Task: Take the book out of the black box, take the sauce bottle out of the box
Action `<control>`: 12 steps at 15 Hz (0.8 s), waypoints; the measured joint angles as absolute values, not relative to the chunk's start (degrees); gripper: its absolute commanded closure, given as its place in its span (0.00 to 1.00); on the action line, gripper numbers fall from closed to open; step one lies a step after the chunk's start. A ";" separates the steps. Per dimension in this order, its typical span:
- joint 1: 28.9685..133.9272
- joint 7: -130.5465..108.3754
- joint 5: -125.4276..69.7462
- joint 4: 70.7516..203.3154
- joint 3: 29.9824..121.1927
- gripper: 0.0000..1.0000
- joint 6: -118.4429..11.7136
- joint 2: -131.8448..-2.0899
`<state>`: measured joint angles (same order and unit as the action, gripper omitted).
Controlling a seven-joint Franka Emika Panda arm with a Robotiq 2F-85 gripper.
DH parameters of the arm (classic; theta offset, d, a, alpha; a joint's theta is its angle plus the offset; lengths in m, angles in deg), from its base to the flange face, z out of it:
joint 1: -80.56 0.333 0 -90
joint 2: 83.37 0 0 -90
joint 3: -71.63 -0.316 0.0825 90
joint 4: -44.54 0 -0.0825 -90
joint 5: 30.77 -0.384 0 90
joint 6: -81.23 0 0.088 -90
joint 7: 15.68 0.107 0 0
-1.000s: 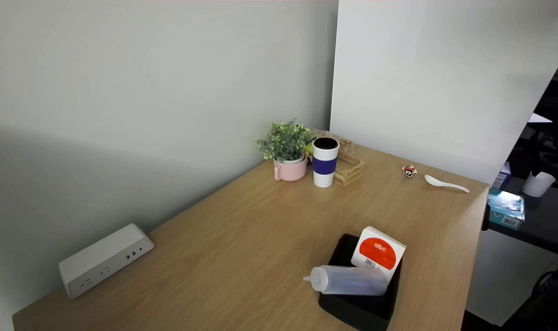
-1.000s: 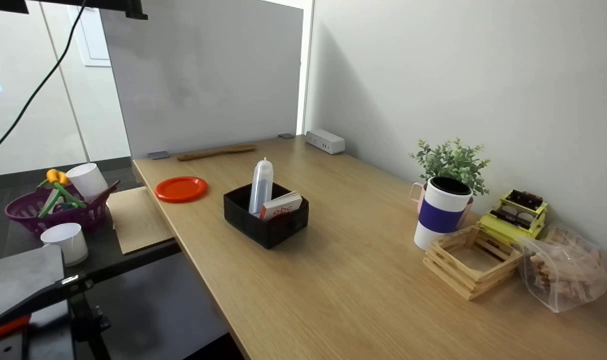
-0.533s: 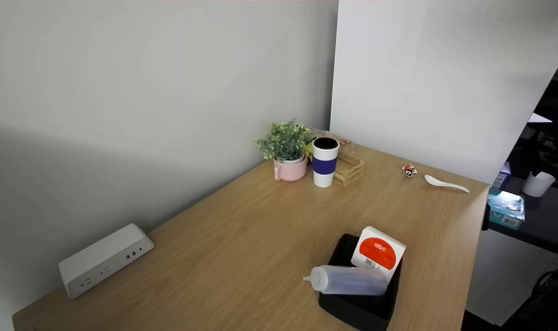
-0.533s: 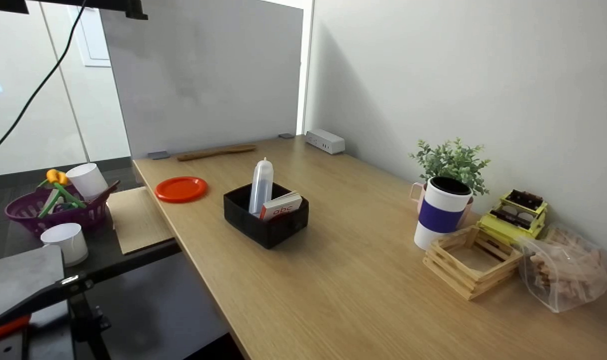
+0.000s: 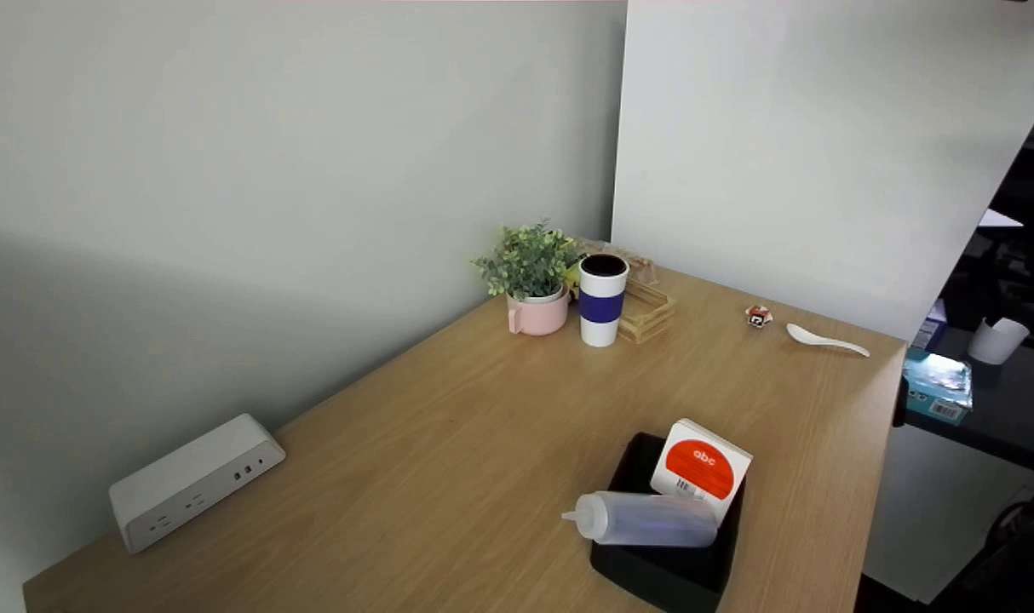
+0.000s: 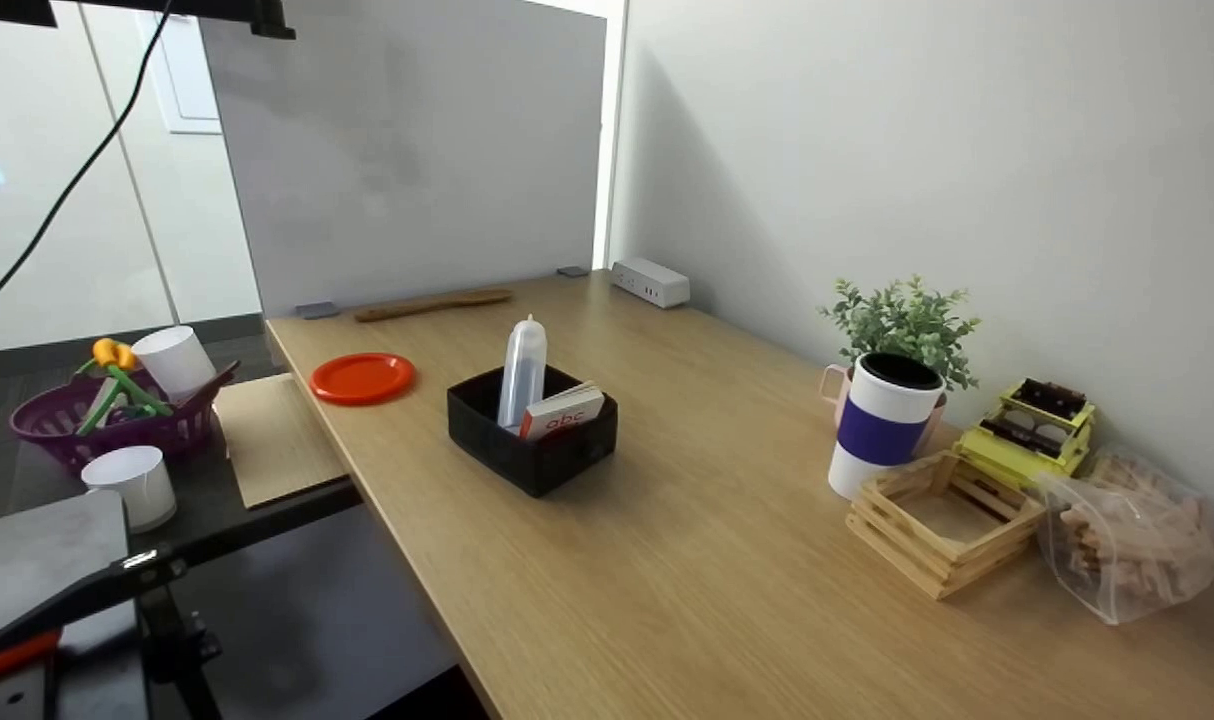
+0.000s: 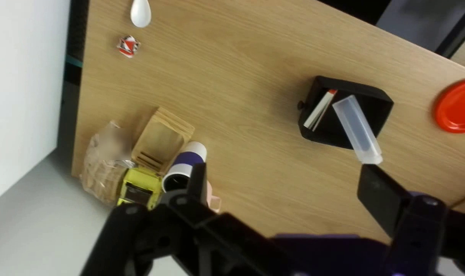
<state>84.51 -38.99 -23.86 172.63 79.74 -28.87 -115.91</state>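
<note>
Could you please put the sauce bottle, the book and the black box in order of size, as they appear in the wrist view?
1. The black box
2. The sauce bottle; it rises above the box, so nearness may enlarge it slightly
3. The book, seen nearly edge-on

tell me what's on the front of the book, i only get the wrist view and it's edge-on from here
Observer: In an exterior view the book shows "abc" in white on a red-orange circle.
Operator: ok and is the sauce bottle lying flat or propped up, can't judge height from above
Observer: It is tilted, its cap end up above the rim of the black box, as an exterior view shows.
Operator: got it, anything i'm not seeing at all
Observer: Yes, in both exterior views a white power strip sits on the table.
</note>
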 measured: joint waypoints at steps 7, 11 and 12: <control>89.81 -53.93 -36.36 168.82 83.07 0.00 -29.89 -104.56; 89.76 -54.32 -36.49 167.68 82.92 0.00 -29.36 -103.46; 89.46 -54.29 -36.49 167.69 82.65 0.00 -29.58 -103.49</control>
